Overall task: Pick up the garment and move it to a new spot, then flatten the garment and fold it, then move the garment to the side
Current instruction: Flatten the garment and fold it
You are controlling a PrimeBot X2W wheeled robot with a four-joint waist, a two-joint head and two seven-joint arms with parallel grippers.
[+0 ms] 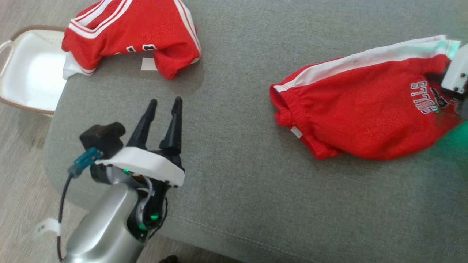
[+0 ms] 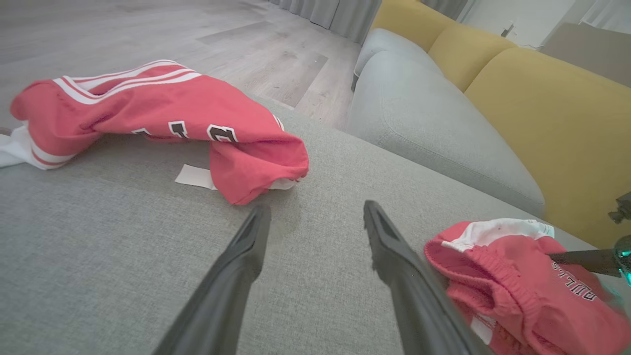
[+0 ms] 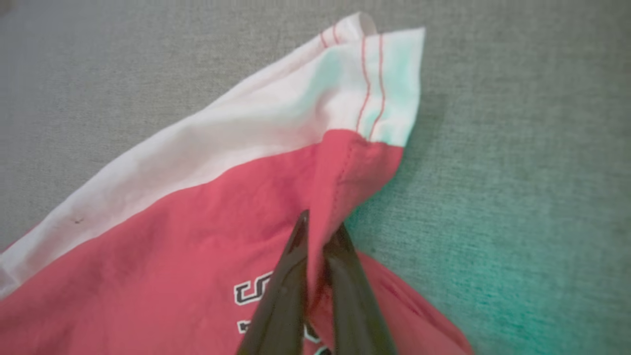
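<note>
At the near left of the broad grey fabric cushion [image 1: 237, 190], the left gripper [image 1: 165, 101] hovers on its silver forearm. Its two long dark fingers are parted with nothing between them, and the tips point up the cushion toward the far corner. The left wrist view looks along them at bare grey cloth, just short of the heap ahead. Further out to the right, the right gripper [image 3: 320, 222] is pinched tight on a raised fold of the red shorts [image 1: 365, 109], a mesh pair with a white side stripe, an elastic waistband and outlined lettering. Its fingers bite the cloth near the corner of the hem where the white stripe ends, and the arm reaches in from the right edge of the head view. Farthest off, at the cushion's far left corner, lies the red jersey [image 1: 135, 33], short-sleeved with white striped trim and black white-outlined digits half buried in a crease. It is crumpled into a hump, with a small white label [image 1: 148, 64] poking out from under its hem onto the cushion. One white-edged end hangs over the cushion's edge above the white oval basket with a brown rim [image 1: 29, 69], which sits on the pale wooden floor [image 1: 22, 182]. Judged from this, nearly the whole job is left: the jersey is neither gripped, flattened nor folded. The free left gripper looks best placed to take it.
</note>
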